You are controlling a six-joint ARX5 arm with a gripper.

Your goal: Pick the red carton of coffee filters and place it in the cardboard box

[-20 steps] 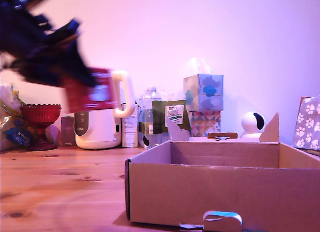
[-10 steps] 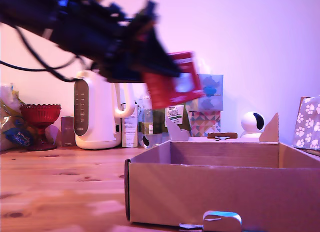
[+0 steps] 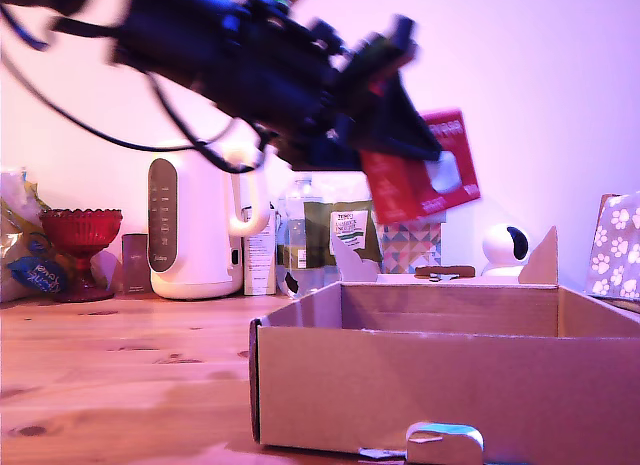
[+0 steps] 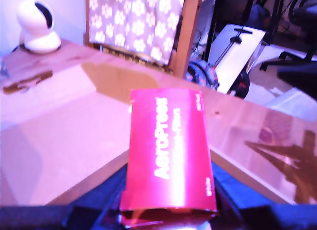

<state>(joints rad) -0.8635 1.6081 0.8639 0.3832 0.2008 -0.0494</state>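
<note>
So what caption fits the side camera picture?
Gripper carries the red carton in the air above the open cardboard box.

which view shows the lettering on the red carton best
The wrist view: the red carton of coffee filters is in the middle of the frame, with "AeroPress" readable. The exterior view shows it blurred, held in the tool above the cardboard box, lettering unreadable.

A lived-in home room, likely a kitchen or dining corner: a wooden tabletop [image 3: 120, 355] against a plain wall carries a white electric kettle [image 3: 195, 230], a red glass goblet [image 3: 80, 240], a packet of tea [image 3: 350, 230], stacked patterned tissue boxes [image 3: 410, 247] and a small white indoor camera [image 3: 505, 249].
</note>
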